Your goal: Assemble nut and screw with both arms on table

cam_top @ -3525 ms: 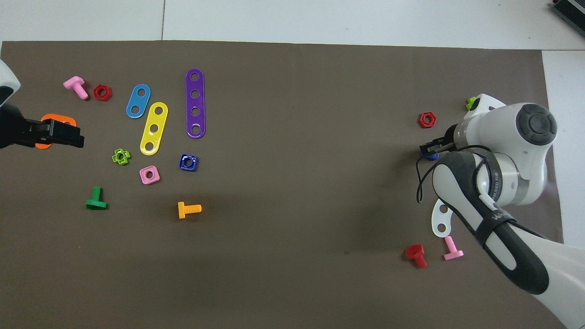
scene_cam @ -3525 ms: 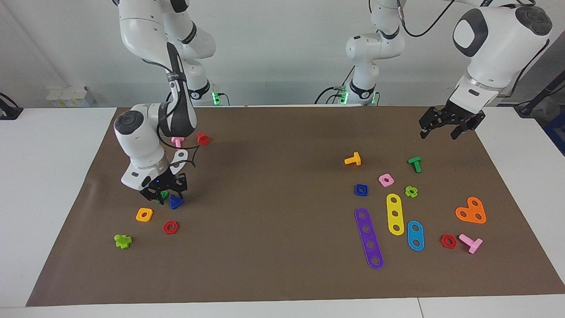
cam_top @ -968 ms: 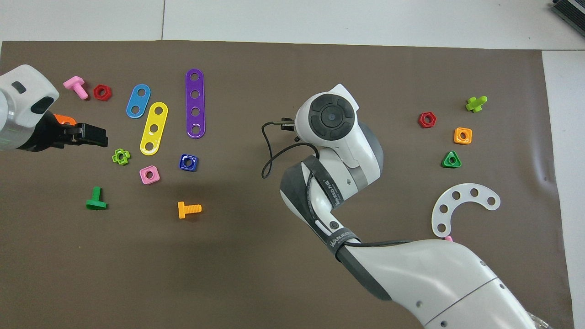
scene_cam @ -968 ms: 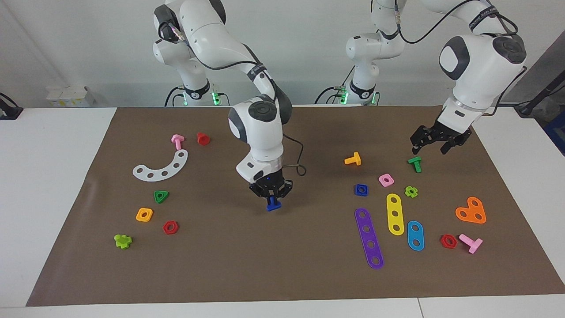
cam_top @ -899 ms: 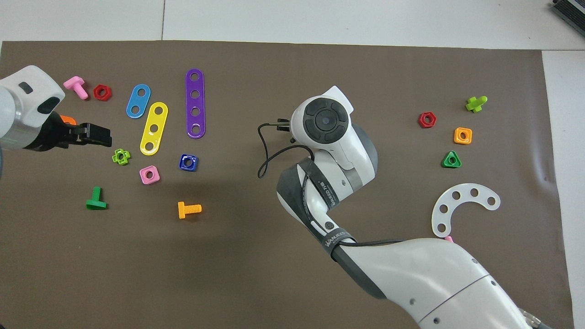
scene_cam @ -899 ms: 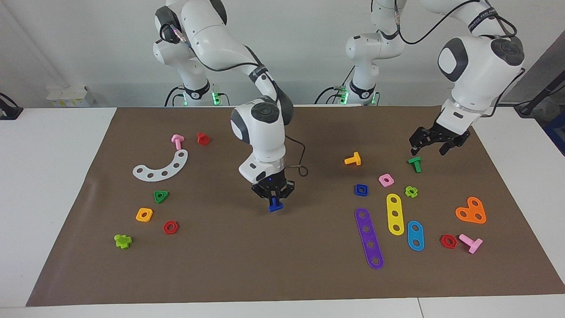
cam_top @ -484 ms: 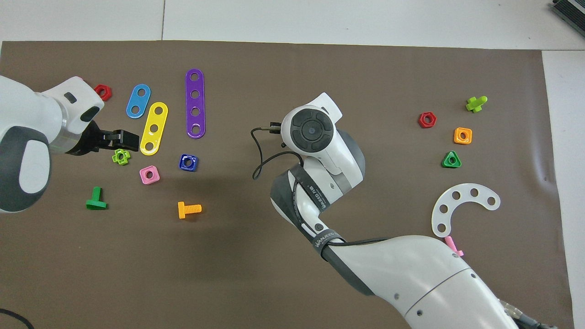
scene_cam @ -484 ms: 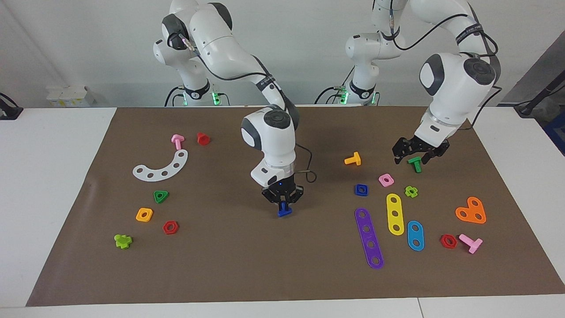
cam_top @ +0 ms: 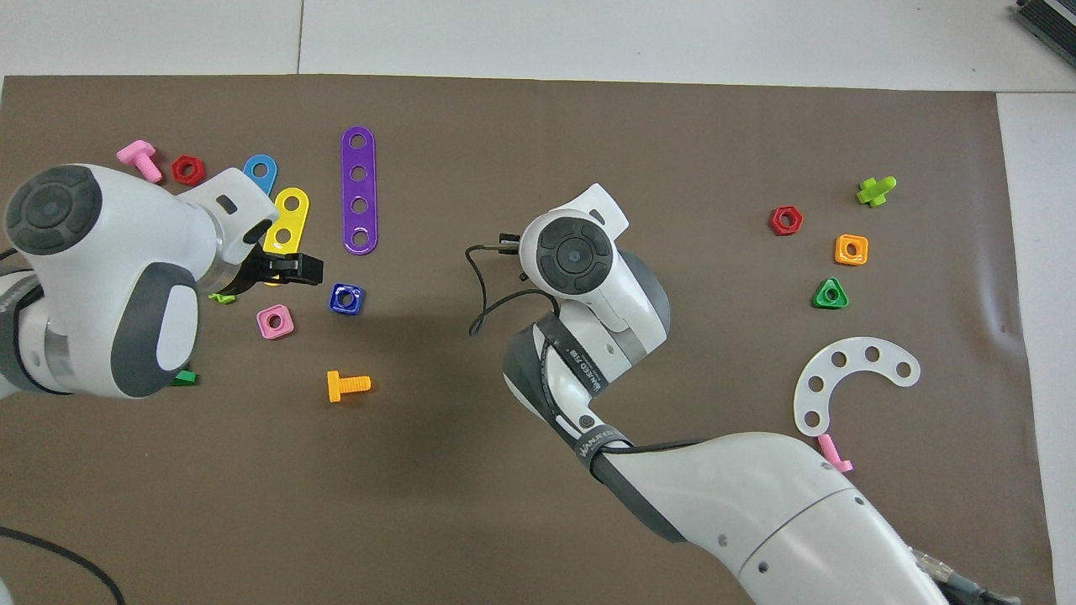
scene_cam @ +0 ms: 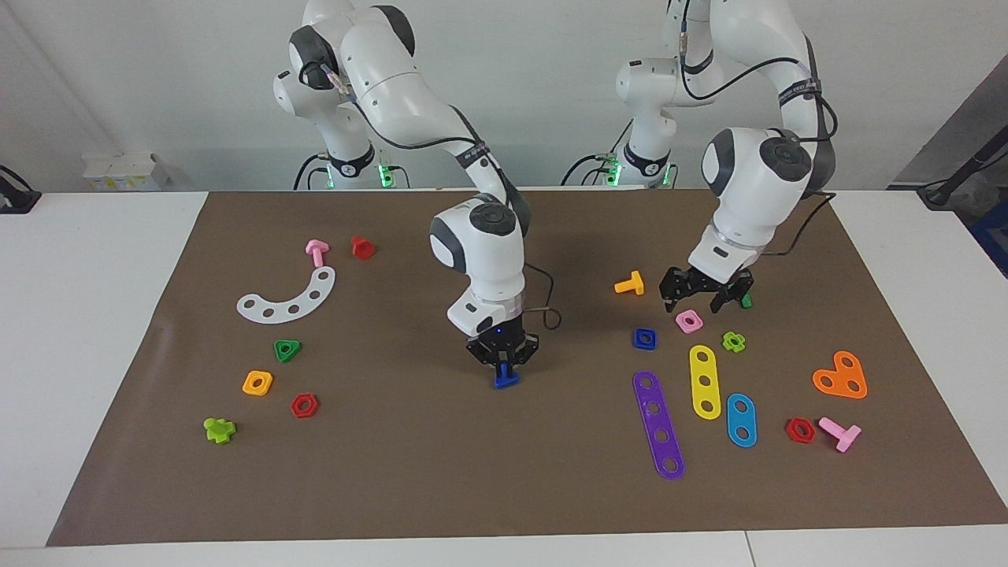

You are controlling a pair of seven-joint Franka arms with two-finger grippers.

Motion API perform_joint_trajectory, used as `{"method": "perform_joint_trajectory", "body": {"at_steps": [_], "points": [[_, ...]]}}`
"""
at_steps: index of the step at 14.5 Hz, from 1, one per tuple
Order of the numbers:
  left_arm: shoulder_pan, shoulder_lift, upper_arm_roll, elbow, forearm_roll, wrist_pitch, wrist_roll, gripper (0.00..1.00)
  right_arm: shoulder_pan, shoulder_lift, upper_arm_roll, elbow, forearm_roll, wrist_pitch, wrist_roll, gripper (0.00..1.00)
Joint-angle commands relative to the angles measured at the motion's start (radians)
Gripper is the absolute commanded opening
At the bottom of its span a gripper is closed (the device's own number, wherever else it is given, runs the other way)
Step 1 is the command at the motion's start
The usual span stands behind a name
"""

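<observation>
**Facing view**
- Counter (scene_cam: pixel 94 315): white, overlaid by a brown mat (scene_cam: pixel 441 488) that leaves wide margins at both ends.
- Right gripper (scene_cam: pixel 502 364): pointed straight down over the middle of the mat, about midway between the two ends of the counter.
- Fingers of the right gripper: clenched from above on the screw (scene_cam: pixel 505 379), dark blue. Screw low over the mat; contact with the mat not discernible.
- Left gripper (scene_cam: pixel 703 298): low over the mat toward the left arm's end of the counter, above the pink square nut (scene_cam: pixel 688 320) and between the orange bolt (scene_cam: pixel 630 284) and a partly hidden green bolt (scene_cam: pixel 745 300).
- Fingers of the left gripper: released and spread apart, with nothing between them.
- Nut (scene_cam: pixel 644 339): dark blue, flat on the mat, just beside the pink square nut on the side toward the right arm's end of the counter. Close to the robot-side end of the purple four-hole strip (scene_cam: pixel 658 425). Clear of both grippers.

**Overhead view**
- Right gripper: almost wholly hidden beneath its own wrist. Screw hidden as well.
- Left gripper (cam_top: pixel 294 267): fingers projecting from under the wrist, with the tips near the nut (cam_top: pixel 345 298) but apart from it.
- Nut: flat, hole upward, between the pink square nut (cam_top: pixel 275 321) and the purple four-hole strip (cam_top: pixel 359 191). Orange bolt (cam_top: pixel 347 385) nearer to the robots than the nut.
</observation>
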Motion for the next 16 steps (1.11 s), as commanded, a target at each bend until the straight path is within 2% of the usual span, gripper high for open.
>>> {"method": "perform_joint_trajectory", "body": {"at_steps": [1, 4, 7, 9, 16], "points": [[-0.045, 0.049, 0.015, -0.019, -0.012, 0.085, 0.022, 0.88, 0.004, -0.007, -0.004, -0.015, -0.026, 0.023, 0.06, 1.0], [-0.048, 0.092, 0.015, -0.019, -0.009, 0.132, 0.062, 0.88, 0.006, -0.03, -0.005, 0.0, -0.016, 0.009, 0.105, 1.0], [-0.068, 0.153, 0.017, -0.021, -0.003, 0.174, 0.093, 0.86, -0.047, -0.163, -0.002, -0.003, -0.009, -0.099, 0.11, 1.0], [-0.076, 0.159, 0.017, -0.046, -0.001, 0.187, 0.093, 0.85, -0.089, -0.248, -0.001, -0.006, -0.007, -0.185, 0.096, 1.0], [-0.081, 0.161, 0.017, -0.083, 0.002, 0.189, 0.11, 0.75, -0.324, -0.47, -0.002, -0.006, 0.1, -0.478, -0.258, 1.0]]}}
